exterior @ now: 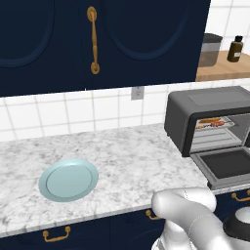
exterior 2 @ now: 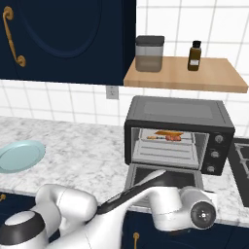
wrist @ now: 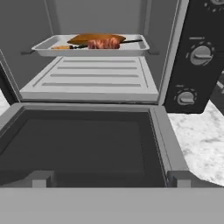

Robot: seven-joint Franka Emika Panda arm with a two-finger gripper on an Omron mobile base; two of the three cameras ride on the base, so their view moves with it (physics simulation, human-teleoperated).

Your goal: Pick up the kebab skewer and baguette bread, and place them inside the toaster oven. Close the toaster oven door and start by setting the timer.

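We are finding the kebab skewer (wrist: 103, 43) and the baguette bread (wrist: 94, 37) lying together on the tray (wrist: 52, 51) high inside the toaster oven (exterior 2: 177, 113), the bread just behind the skewer. That loading looks done. The toaster oven door (wrist: 83, 148) is hanging flat open over the counter's front edge, so closing it seems next; the gripper is standing wide open with nothing in it, we judge readying for the handle.

The hand view is giving us the knobs (wrist: 200, 54) on the right panel and the tray's contents up close. The left base view is showing the light blue plate (exterior: 68, 179) sitting bare near the counter's front edge, well apart from the oven.
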